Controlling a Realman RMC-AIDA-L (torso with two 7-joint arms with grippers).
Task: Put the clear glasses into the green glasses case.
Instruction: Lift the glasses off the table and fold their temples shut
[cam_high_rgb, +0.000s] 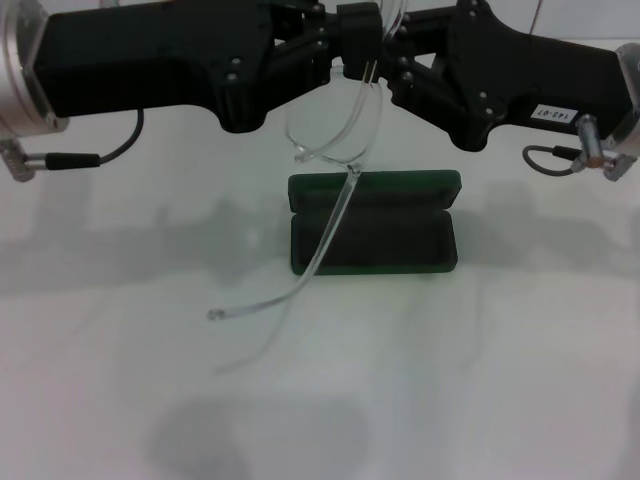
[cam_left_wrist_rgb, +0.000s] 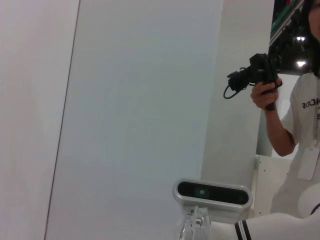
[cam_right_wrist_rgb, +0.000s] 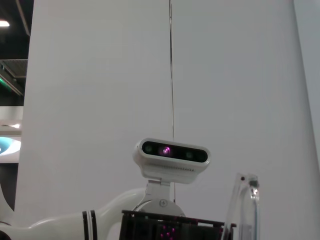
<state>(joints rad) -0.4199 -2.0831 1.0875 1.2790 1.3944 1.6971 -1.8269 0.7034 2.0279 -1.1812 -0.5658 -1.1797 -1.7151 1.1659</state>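
Observation:
The clear glasses (cam_high_rgb: 327, 137) hang in the air at the top centre of the head view, above the green glasses case (cam_high_rgb: 400, 240). My left gripper (cam_high_rgb: 357, 38) and right gripper (cam_high_rgb: 396, 72) meet there, both shut on the frame's upper part. One thin see-through arm trails down across the case and ends left of it, over the table. The case lies open on the table, lid tilted back and dark lining showing. A bit of the glasses (cam_left_wrist_rgb: 195, 225) shows in the left wrist view, and a lens edge of the glasses (cam_right_wrist_rgb: 246, 205) shows in the right wrist view.
The white table (cam_high_rgb: 520, 380) spreads around the case. A person (cam_left_wrist_rgb: 295, 125) holding a black device stands beyond the robot in the left wrist view. Each wrist view shows the other arm's camera.

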